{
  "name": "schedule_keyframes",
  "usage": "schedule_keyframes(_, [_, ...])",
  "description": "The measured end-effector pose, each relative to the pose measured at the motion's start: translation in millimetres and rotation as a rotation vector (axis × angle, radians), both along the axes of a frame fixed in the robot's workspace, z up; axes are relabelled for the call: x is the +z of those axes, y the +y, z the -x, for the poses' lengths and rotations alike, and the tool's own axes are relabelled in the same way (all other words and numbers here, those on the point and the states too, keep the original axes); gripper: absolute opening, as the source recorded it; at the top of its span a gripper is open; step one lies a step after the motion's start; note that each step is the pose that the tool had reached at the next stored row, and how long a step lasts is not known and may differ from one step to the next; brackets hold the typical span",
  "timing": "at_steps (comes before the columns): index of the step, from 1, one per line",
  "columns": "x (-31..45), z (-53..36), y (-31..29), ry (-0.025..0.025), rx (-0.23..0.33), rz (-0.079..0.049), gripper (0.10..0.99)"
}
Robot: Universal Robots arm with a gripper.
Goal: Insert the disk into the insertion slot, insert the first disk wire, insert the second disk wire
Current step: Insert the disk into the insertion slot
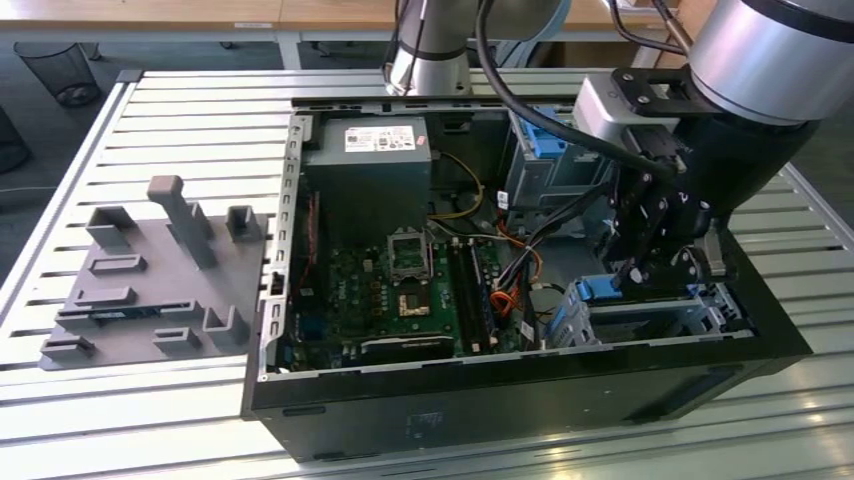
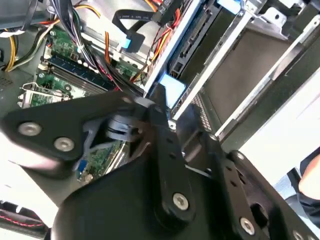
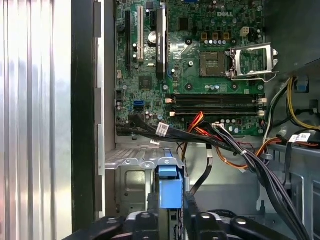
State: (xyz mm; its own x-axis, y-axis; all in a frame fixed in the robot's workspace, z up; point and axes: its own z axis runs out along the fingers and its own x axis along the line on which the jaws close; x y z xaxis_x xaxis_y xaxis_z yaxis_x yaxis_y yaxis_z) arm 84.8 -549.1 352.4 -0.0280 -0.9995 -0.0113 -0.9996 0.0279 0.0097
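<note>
Disk (image 3: 167, 189) is at the insertion slot (image 3: 131, 175), in the case (image 1: 534, 400) corner nearest the exterior camera, on the exterior view's right. In the first wrist view it shows end-on: a narrow blue frame edge with the silver cage wall just beside it. So the long axis runs along the gripper's line, pointing into the cage, with the thin side facing the motherboard (image 3: 200, 65). In the exterior view the blue end (image 1: 603, 289) stands upright above the cage top (image 1: 661, 318). The rest is hidden by the cage, so I can't tell how deep it sits. Gripper (image 3: 170, 214) is partly open, with its black fingers (image 3: 196, 220) on either side of the blue frame, closing on it. Nothing else is between its fingers. In the exterior view the gripper (image 1: 647, 280) hangs straight down over that corner, the arm above it. The second wrist view shows the blue frame (image 2: 172, 90) against the cage's metal rails (image 2: 235, 75). A black cable bundle (image 3: 225, 145) with orange and red leads crosses between the motherboard and the cage, close to the disk end but apart from it. Power supply (image 1: 367, 165) sits at the case's far corner. Case sits on the slatted table (image 1: 174, 110). The grey fixture block (image 1: 147, 290) is near the table's edge on the exterior view's left, well apart.
</note>
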Motion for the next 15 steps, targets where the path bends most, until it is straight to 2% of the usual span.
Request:
schedule_keyframes(2, [-3.5,0.0,0.0,0.0,0.014,0.0,0.243])
schedule_keyframes(3, [-4.5,0.0,0.0,0.0001,0.02,0.0,0.125])
schedule_keyframes(4, [-5.0,0.0,0.0,0.0001,0.024,0.0,0.106])
schedule_keyframes(15, [-8.6,-0.1,0.0,0.0003,0.035,0.0,0.106])
